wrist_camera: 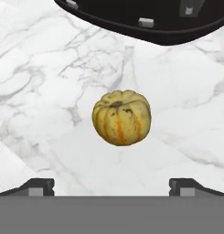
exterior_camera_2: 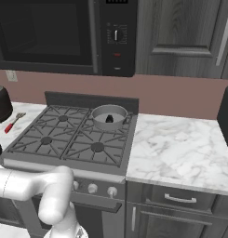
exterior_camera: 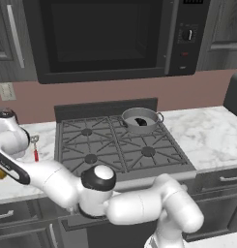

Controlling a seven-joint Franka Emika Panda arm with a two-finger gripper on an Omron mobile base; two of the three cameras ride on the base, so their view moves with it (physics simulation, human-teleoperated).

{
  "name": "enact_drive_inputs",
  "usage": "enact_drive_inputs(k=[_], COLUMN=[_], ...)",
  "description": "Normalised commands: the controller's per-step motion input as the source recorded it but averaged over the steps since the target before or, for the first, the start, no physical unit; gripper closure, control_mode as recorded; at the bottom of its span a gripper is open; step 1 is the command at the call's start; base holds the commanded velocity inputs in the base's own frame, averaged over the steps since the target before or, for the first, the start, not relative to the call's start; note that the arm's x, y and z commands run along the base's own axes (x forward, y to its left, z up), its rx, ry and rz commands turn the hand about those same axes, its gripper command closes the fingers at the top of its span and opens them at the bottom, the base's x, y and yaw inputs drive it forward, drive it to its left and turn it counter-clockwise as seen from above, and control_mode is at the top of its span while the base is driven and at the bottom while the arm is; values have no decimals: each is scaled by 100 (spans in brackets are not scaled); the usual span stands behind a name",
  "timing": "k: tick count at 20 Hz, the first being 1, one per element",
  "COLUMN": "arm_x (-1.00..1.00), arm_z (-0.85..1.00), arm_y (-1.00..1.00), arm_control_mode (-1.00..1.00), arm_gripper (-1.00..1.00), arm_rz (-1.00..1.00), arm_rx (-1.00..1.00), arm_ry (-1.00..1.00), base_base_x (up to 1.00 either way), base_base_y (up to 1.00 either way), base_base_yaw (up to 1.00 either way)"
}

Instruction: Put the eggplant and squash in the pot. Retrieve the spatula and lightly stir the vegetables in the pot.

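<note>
Gripper wide open, holding nothing, both fingertips showing low in the hand view, spread well apart. Squash on the white marble counter, ahead of the open jaws and centred between them, not touching either tip. Yellow, ribbed, stem scar up, orange streaks down the side. Dark rounded appliance just beyond the squash, near but apart from it.

Over on the stove, pot on the rear right burner, upright. Eggplant inside the pot, a small dark oval on the bottom; same seen from the right base view, pot with eggplant in it.

Spatula flat on the counter left of the stove, red handle toward the front, silvery head toward the back wall, near the dark appliance. In the left base view, spatula just beside the arm's white links, red handle visible.

Arm stretched far left and low, across the front of the stove. Microwave above the stove.
</note>
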Motion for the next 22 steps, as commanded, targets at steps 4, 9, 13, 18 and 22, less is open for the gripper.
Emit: enact_drive_inputs(k=[4,9,13,18,22], arm_x=[8,15,15,5,0], arm_z=[-25,-11,-19,-12,-19], arm_y=[8,10,1,3,3], arm_control_mode=[-100,-100,-100,-100,-100], arm_gripper=[-100,-100,-100,-100,-100], arm_rz=[0,0,-4,-4,0], arm_rx=[0,0,0,0,0], arm_ry=[-10,-3,0,0,0], base_base_x=[0,0,0,0,0], base_base_y=[0,0,0,0,0], base_base_yaw=[0,0,0,0,0])
